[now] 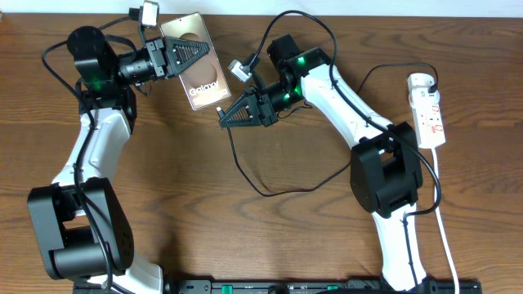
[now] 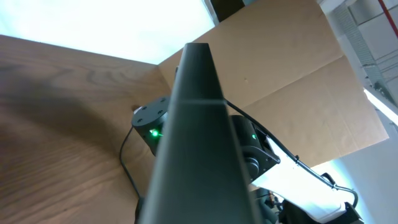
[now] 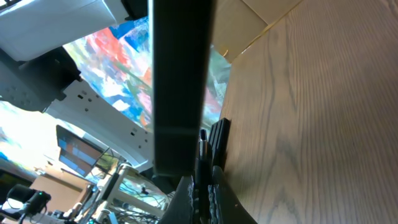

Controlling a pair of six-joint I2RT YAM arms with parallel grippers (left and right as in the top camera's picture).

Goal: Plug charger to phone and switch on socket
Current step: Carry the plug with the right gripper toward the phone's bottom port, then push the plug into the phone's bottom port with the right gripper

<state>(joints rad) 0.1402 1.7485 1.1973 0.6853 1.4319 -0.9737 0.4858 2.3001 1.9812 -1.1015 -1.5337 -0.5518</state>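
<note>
The left gripper [image 1: 207,53] lies across the phone [image 1: 204,83]; its jaws are shut. Just beside the phone's lower corner points the right gripper [image 1: 222,120], its jaws likewise shut, with the charger [image 1: 263,193] trailing below it. The socket [image 1: 429,110] lies well apart.

Left pincer [image 1: 206,54] hides part of the phone [image 1: 204,83] at the worktop's [image 1: 270,253] far edge — charger [image 1: 278,194] plug, at the right pincer [image 1: 224,119], too small to tell.
</note>
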